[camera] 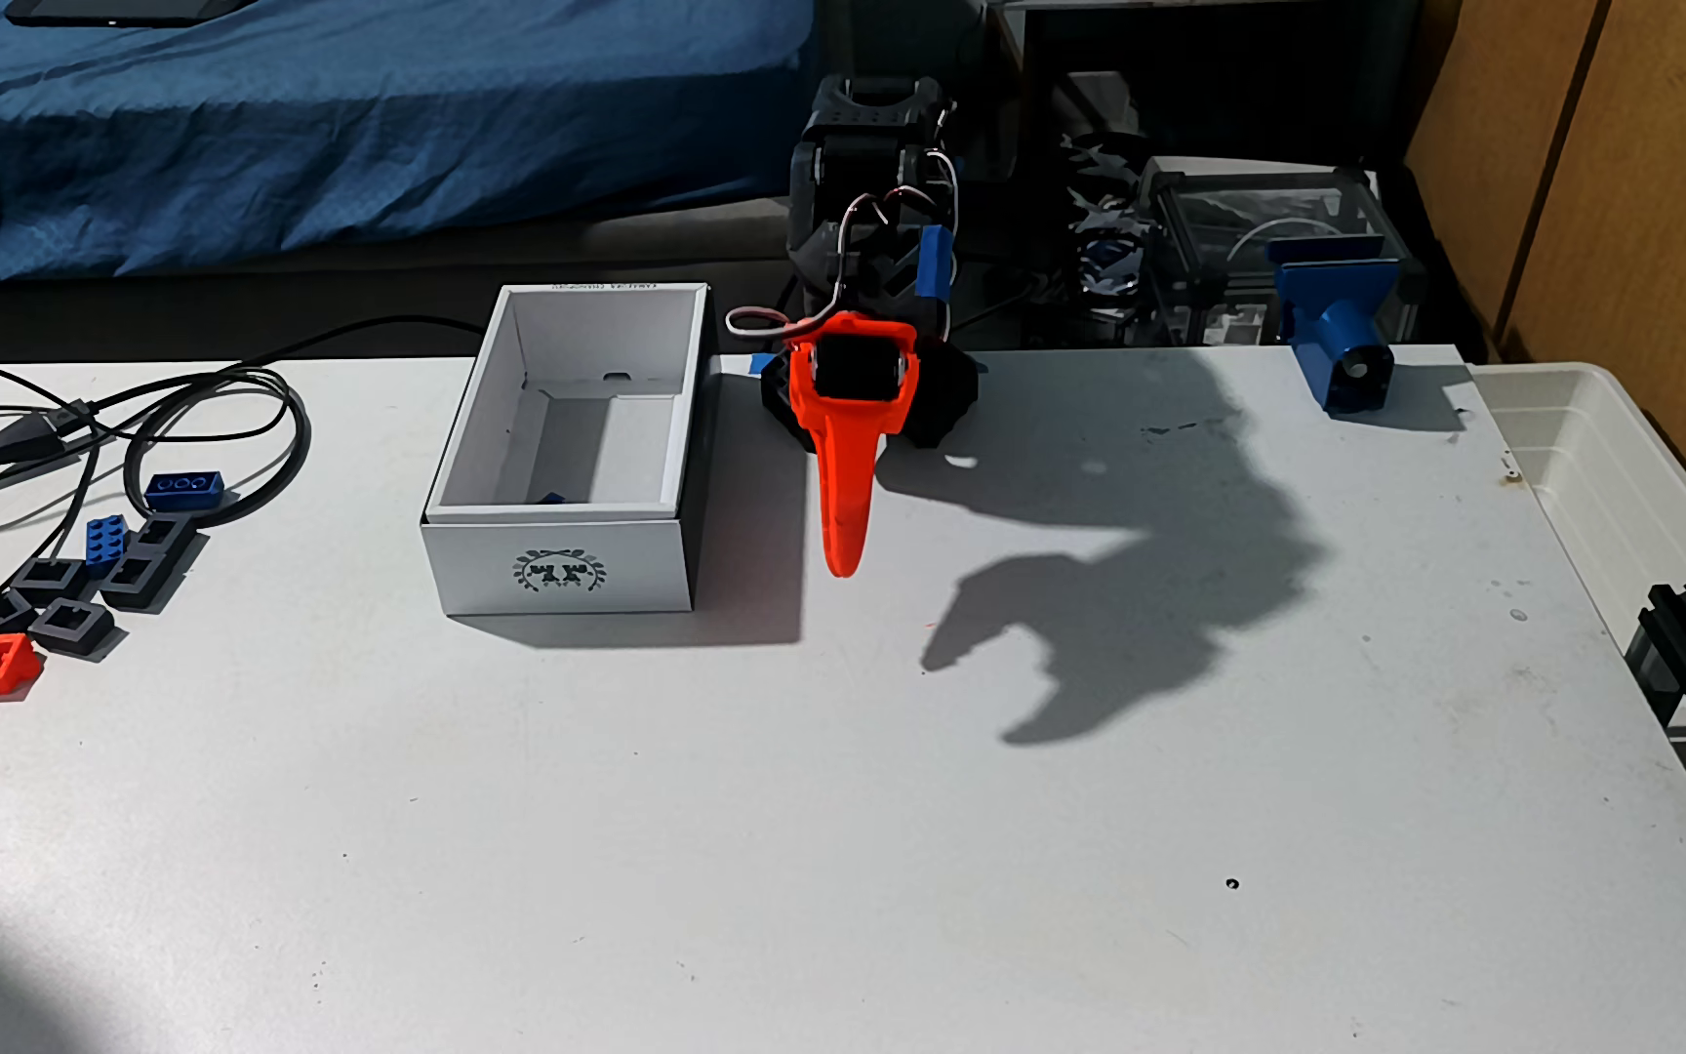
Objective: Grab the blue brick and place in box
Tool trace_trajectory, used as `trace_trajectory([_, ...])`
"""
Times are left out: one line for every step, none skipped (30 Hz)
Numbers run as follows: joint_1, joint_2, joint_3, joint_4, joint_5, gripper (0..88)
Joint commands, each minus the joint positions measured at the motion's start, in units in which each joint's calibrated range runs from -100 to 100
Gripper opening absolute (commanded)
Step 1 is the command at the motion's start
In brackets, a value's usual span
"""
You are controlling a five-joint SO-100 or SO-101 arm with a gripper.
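We are seeing the blue brick [551,498] lying inside the box [555,563]. The gripper [841,568] is hanging beside it; its fingers are partly open.

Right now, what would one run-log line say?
end effector: beside box, empty | blue brick: sliver visible inside box | jaws: partly open

Not much to read out here. The box [563,568] carries a dark wreath-like emblem [560,575] on its near wall, a sign rather than words, its inner marks too small to make out. Along the box's far rim runs a thin line of print [604,288], upside down and too blurred to read.
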Motion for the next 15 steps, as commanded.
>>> trace_trajectory([0.30, -2.96, 0.46, 0.26, 0.29, 18.9])
trace_trajectory([0.30, -3.12, 0.55, 0.17, 0.29, 18.9])
trace_trajectory([0.30, -3.46, 0.55, 0.17, 0.29, 18.9])
trace_trajectory([0.23, -3.55, 0.55, 0.17, 0.29, 18.9])
trace_trajectory([0.23, -3.55, 0.55, 0.17, 0.29, 18.9])
trace_trajectory([0.23, -3.55, 0.55, 0.17, 0.29, 18.9])
trace_trajectory([0.23, -3.55, 0.55, 0.17, 0.29, 18.9])
trace_trajectory([0.23, -3.55, 0.55, 0.17, 0.29, 18.9])
trace_trajectory([0.23, -3.55, 0.55, 0.17, 0.29, 18.9])
trace_trajectory([0.23, -3.55, 0.55, 0.17, 0.29, 18.9])
trace_trajectory([0.23, -3.55, 0.55, 0.17, 0.29, 18.9])
trace_trajectory([0.23, -3.55, 0.55, 0.17, 0.29, 18.9])
trace_trajectory([0.23, -3.55, 0.55, 0.17, 0.29, 18.9])
trace_trajectory([0.23, -3.55, 0.55, 0.17, 0.29, 18.9])
trace_trajectory([0.23, -3.55, 0.55, 0.17, 0.29, 18.9])
